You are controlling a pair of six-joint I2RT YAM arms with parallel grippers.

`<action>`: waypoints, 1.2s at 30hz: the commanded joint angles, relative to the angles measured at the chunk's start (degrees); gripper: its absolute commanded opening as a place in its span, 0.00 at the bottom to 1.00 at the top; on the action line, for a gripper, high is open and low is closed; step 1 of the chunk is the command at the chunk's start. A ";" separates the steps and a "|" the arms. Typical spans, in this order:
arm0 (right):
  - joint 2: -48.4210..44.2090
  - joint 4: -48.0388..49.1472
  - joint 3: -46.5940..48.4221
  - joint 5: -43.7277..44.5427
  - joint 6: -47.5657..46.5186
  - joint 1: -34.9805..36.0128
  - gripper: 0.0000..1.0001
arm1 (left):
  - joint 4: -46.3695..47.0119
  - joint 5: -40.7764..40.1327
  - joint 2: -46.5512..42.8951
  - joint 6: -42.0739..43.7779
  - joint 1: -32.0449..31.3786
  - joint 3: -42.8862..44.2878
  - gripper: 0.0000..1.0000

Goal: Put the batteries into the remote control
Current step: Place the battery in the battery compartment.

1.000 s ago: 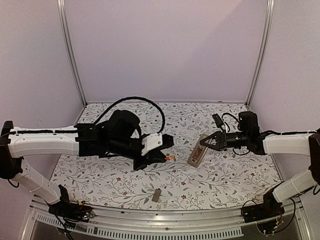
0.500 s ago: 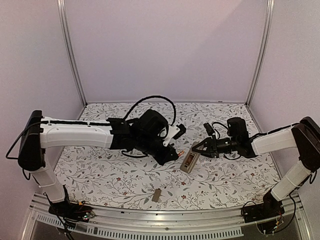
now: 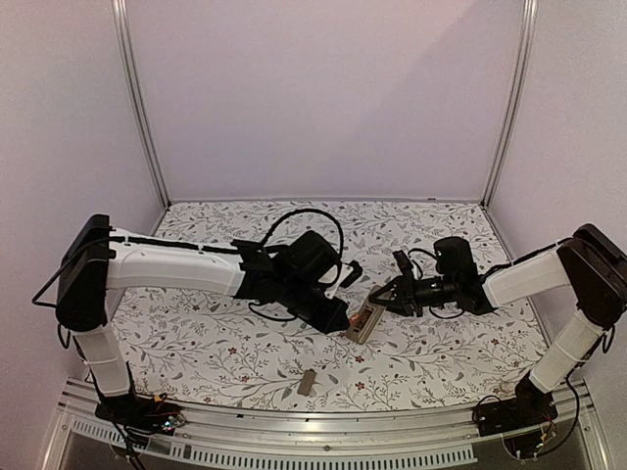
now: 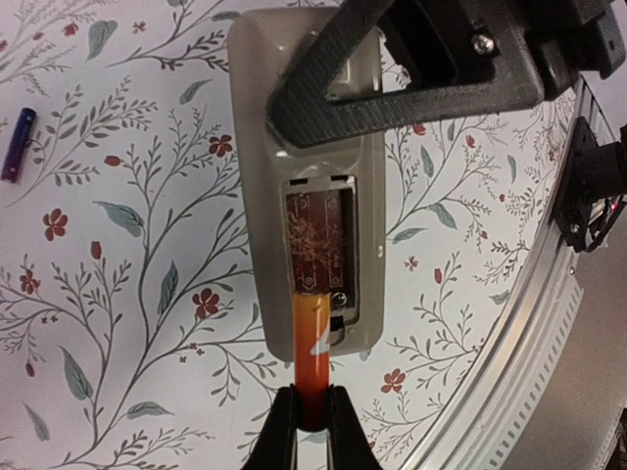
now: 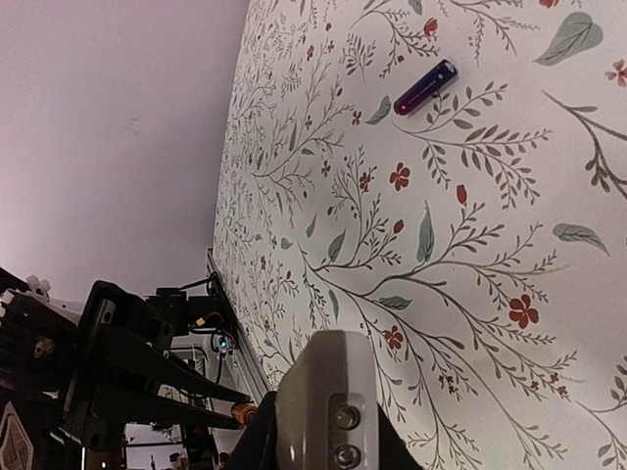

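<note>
Near the middle of the flowered worktop (image 3: pixel 196 343), the remote control (image 4: pixel 257 176) is turned back-up. It is a slim grey-beige bar with rounded corners. Its battery recess (image 4: pixel 318 240) is uncovered and shows a brown circuit board, with two small slots just above it. The right pincer (image 3: pixel 384 296) is clamped on the end of the remote away from the recess, and one black ribbed finger (image 4: pixel 392 83) crosses the casing at a slant. Whether the remote rests flat on the worktop cannot be told. The left pincer (image 4: pixel 312 423) is drawn narrow onto an orange-red battery (image 4: pixel 312 357), gripping its darker lower end. The battery's paler orange top touches the near end of the recess, in line with the remote's length. A pale mark on the battery's side is too blurred to read. A purple battery (image 4: pixel 18 145) lies loose on the worktop, well apart from the remote. A small grey plate (image 3: pixel 307 382) lies alone near the worktop's front edge.
</note>
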 commanded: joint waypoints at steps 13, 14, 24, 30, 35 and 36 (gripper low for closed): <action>3.21 10.46 -0.23 -1.24 6.37 1.36 0.00 | -2.97 -0.04 6.34 -2.68 -0.48 5.62 0.00; 3.49 11.15 -0.40 -1.44 6.76 1.38 0.00 | -3.93 -0.96 6.68 -2.81 -0.46 6.29 0.00; 5.38 16.51 -2.13 -1.68 10.71 1.34 0.00 | -6.74 -8.04 8.08 -3.69 -0.80 8.11 0.00; 6.95 20.11 -2.59 -1.75 13.30 1.36 0.00 | -7.51 -11.10 8.91 -4.88 -1.24 8.96 0.00; 7.43 21.70 -2.46 -2.48 14.45 1.45 0.00 | -7.84 -11.14 10.08 -4.05 -1.81 10.62 0.03; 7.42 21.74 -2.46 -2.56 14.57 1.44 0.00 | -7.84 -11.39 10.19 -3.99 -1.94 10.77 0.05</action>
